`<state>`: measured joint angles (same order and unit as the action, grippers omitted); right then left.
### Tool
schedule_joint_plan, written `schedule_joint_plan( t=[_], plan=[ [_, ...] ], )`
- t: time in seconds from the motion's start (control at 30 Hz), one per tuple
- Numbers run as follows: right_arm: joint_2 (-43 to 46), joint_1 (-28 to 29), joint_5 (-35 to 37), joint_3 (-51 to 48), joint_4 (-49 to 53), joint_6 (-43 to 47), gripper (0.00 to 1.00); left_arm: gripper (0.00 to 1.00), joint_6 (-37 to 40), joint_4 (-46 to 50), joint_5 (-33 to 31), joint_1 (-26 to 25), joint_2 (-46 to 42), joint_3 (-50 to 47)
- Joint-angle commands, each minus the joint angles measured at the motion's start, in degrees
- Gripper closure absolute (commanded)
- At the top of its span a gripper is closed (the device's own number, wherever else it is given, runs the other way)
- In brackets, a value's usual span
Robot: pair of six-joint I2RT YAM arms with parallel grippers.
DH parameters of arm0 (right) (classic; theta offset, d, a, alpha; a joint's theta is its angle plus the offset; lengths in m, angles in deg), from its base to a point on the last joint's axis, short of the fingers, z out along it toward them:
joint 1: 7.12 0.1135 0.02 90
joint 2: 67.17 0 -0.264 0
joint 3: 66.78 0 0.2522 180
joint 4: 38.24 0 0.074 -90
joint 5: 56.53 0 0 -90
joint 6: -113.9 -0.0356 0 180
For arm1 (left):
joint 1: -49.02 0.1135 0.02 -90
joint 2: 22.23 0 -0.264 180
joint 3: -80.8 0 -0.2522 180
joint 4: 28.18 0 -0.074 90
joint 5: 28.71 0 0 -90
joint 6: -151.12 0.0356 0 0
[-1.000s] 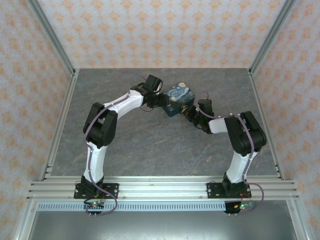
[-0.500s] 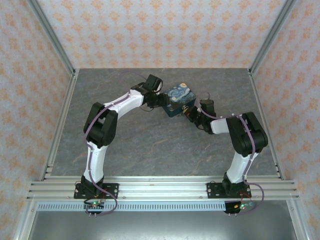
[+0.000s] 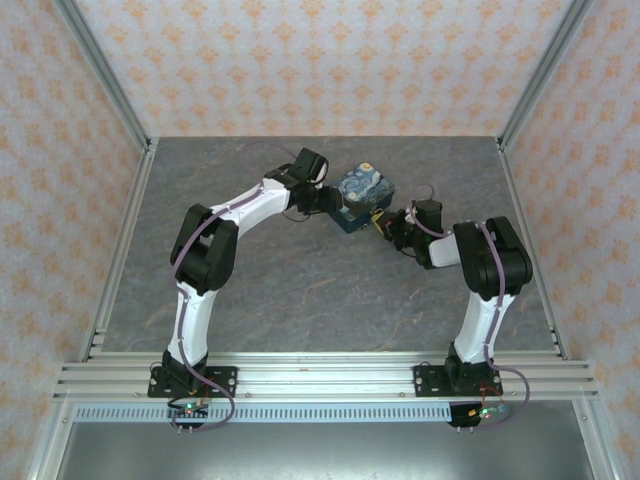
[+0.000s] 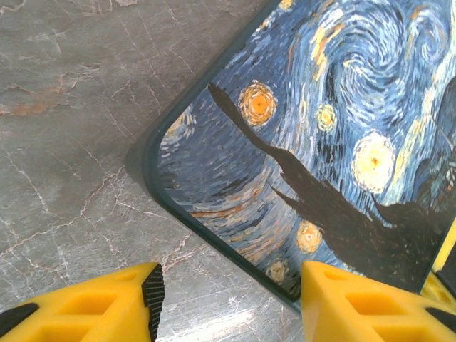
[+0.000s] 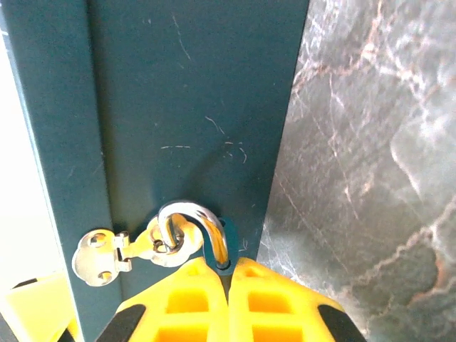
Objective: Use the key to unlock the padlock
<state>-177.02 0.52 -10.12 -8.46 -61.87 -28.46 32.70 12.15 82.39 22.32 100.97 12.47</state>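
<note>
Grey table (image 3: pixel 300 290): L pincer (image 4: pixel 229 288) parted astride box (image 4: pixel 320 142); R pincer (image 5: pixel 228 274) closed tight at padlock (image 5: pixel 187 206).

Layout, all places ref to box (image 3: pixel 362 197).

1. Box: I log it on table (image 3: pixel 300 290), far half, a bit R of centre, standing corner-on to the arm bases.
2. L gripper (image 3: pixel 328 203): at box's L side. In L wrist view its fingers (image 4: pixel 92 306) straddle a box corner, one over bare table beside box, other at box edge.
3. R gripper (image 3: pixel 386 222): at box's R-front side, nose against box wall.
4. Padlock shackle (image 5: pixel 206 224): on that box wall, looped thru hasp (image 5: pixel 107 256), which lies L of it in R wrist view. R gripper tips sit just under shackle, touching it.
5. Arm bases: near table edge, well apart from box.
</note>
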Motion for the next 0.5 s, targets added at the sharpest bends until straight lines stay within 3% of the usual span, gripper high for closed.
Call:
schedule_joint_plan(
  t=[0.0,0.23,0.47],
  plan=[
    [1.84,-2.63,2.07,5.24,14.27,7.66,1.00,0.49,2.06,13.44,-4.58,0.51,5.21,-2.37],
    [3.62,-2.46,7.21,12.10,34.27,19.15,1.00,0.50,2.19,13.91,-4.17,0.50,5.98,-1.68],
    [3.84,-1.10,12.12,14.24,39.57,23.24,1.00,0.50,2.26,14.42,-4.25,0.34,6.28,-1.37]
  ],
)
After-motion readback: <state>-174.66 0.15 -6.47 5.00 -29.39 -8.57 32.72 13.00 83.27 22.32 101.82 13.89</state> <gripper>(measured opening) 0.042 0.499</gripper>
